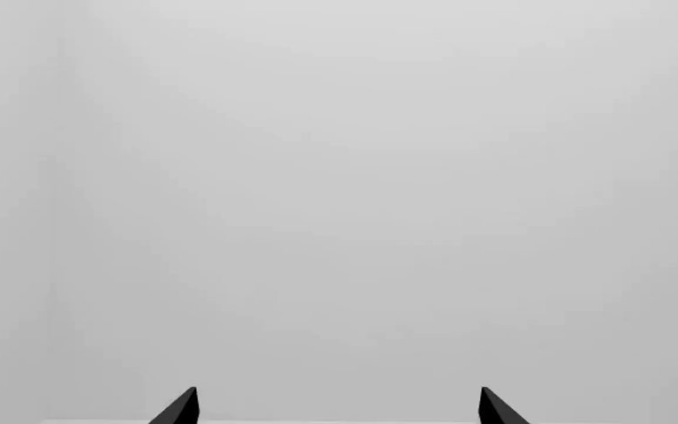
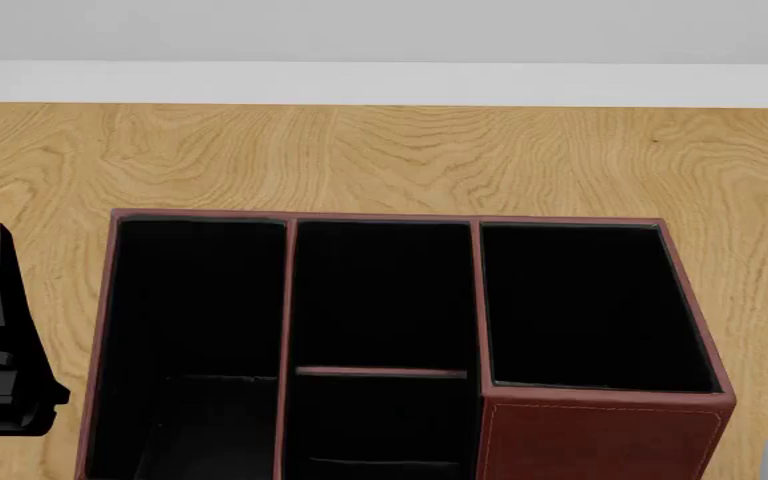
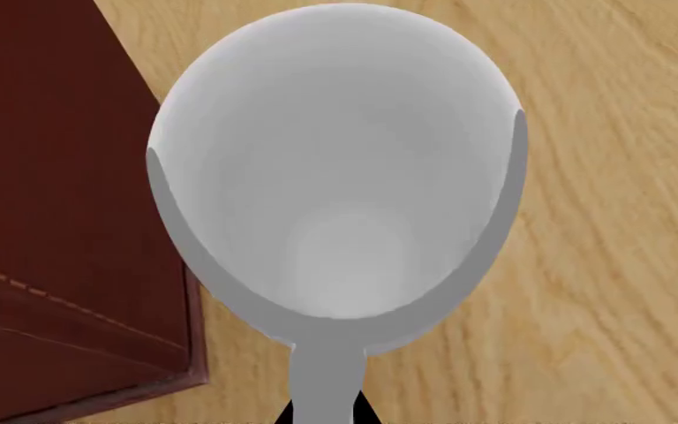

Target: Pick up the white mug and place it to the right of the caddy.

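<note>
No readable text on anything. White mug [image 3: 333, 177] — glossy, pale grey inside, upright on the wooden table [image 2: 384, 160], just right of the caddy [image 2: 598, 435]. Left gripper [image 1: 336, 408] spread wide, empty — right gripper's grip can't be told.

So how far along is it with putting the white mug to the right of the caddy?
Nearly done. The white mug is already beside the caddy, at its right in the head view. The right gripper is at its handle; whether it grips can't be seen. Left: release and withdraw.
</note>
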{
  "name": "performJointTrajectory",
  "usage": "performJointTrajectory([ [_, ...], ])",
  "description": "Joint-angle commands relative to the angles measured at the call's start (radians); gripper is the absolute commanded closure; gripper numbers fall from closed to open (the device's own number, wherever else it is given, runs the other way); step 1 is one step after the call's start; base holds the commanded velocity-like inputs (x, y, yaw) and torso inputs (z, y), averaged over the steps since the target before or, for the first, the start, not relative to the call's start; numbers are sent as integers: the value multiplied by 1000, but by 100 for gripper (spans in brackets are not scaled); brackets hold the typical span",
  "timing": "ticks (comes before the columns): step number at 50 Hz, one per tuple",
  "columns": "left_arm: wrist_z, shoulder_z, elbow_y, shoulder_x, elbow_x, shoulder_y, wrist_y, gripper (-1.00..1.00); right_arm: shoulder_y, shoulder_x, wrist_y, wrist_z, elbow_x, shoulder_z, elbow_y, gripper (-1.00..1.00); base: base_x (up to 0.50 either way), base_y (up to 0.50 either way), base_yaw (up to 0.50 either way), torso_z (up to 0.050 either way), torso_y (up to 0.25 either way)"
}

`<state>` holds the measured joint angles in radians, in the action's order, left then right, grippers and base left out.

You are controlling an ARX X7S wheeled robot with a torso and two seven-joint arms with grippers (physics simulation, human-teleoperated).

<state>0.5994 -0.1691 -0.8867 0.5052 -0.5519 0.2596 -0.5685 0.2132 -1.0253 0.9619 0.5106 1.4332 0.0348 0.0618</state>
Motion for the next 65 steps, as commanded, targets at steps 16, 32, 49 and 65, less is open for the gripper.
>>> performJointTrajectory([
  [16,8,-6,-1,6,-4,-1,6,-100,26,40,-24,-65,-89,-53,-70,100,0,0,0,1,0],
  [32,10,-9,2,10,-3,-4,15,-100,34,66,-37,-95,-126,-88,-118,100,0,0,0,0,1],
  [49,13,-13,7,13,-4,-4,21,-100,45,86,-54,-133,-162,-118,-166,100,0,0,0,0,1],
  [65,15,-18,13,14,-6,2,25,-100,55,108,-68,-163,-196,-150,-207,100,1,0,1,0,0],
])
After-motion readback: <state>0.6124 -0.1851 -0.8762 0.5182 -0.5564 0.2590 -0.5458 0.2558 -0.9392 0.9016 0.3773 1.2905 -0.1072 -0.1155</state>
